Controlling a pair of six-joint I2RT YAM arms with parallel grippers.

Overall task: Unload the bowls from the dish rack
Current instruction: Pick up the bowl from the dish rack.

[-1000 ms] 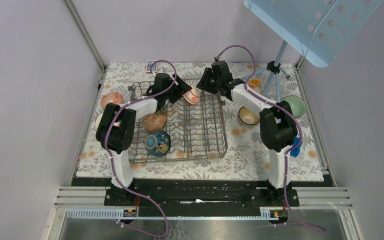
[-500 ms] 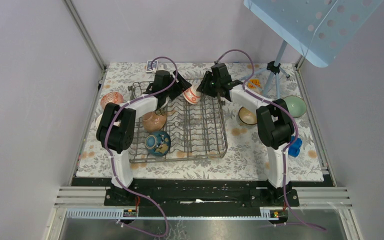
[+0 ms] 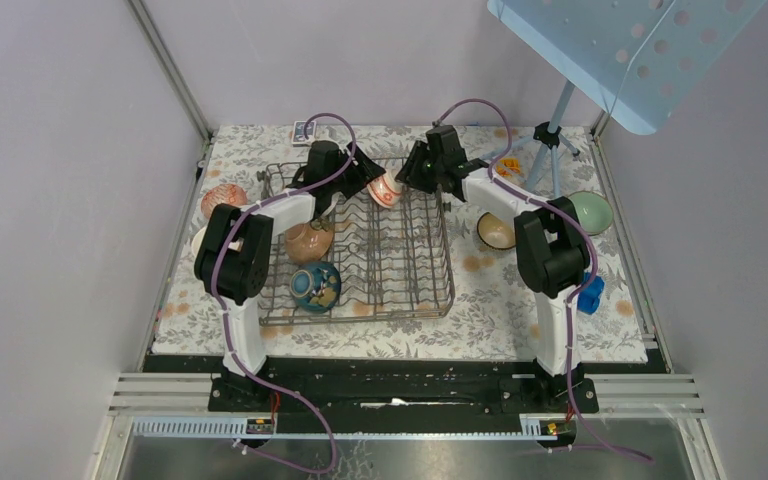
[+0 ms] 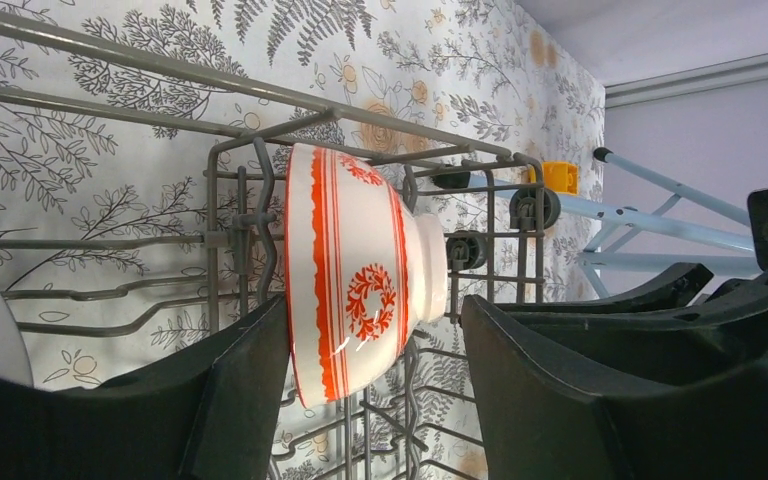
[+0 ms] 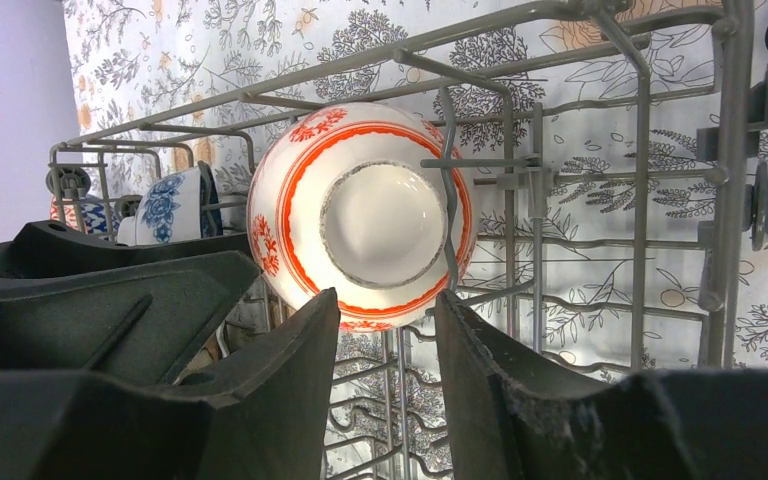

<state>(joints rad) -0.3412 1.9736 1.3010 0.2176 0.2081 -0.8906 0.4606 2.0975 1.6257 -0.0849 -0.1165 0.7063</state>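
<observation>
- The red-and-white bowl stood on edge among the tines at the far end of the dish rack, its foot turned toward the right arm.
- The left hand straddled it with fingers apart. One finger sat at the rim side, touching or just beside it (hard to tell from the wrist view). The other was clear of the foot, so the bowl was not clamped.
- The right hand hovered just short of the bowl's foot, fingers parted with nothing between them.
- The step in hand looked like the left hand's grasp.
- To do it well, centre the bowl between the fingers first, so closing does not shove it sideways into the wires, and press rim against foot squarely.
- A tine crossed close by the foot, so the lift should go straight up out of the tines before swinging toward the worktop.
- The right hand probably needs to give room.
- A brown bowl and a blue bowl sat in the rack's left part, so I judged the unloading unfinished.
</observation>
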